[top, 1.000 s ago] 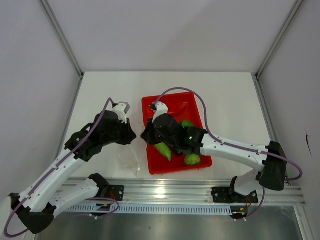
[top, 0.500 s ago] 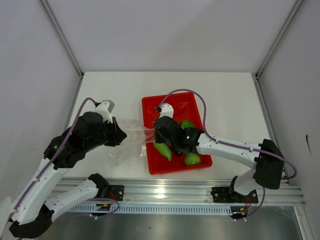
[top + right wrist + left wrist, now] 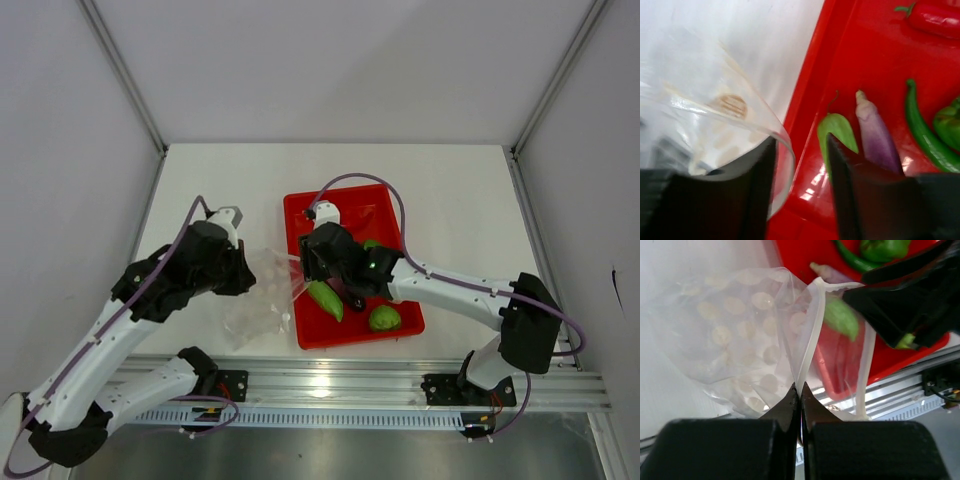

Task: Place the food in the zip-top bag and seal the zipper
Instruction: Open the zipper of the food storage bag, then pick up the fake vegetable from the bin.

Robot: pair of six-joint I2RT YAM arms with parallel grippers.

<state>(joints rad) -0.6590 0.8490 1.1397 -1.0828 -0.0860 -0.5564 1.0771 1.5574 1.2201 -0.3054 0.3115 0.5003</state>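
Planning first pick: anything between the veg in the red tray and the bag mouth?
Only the raised bag-side wall of the red plastic tray. The mouth of the clear plastic zip-top bag sits at it, pinched by the left gripper, open right gripper alongside.

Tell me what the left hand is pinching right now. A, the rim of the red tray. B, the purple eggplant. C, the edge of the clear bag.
C: in the left wrist view the left hand is shut on the mouth edge of the clear bag.
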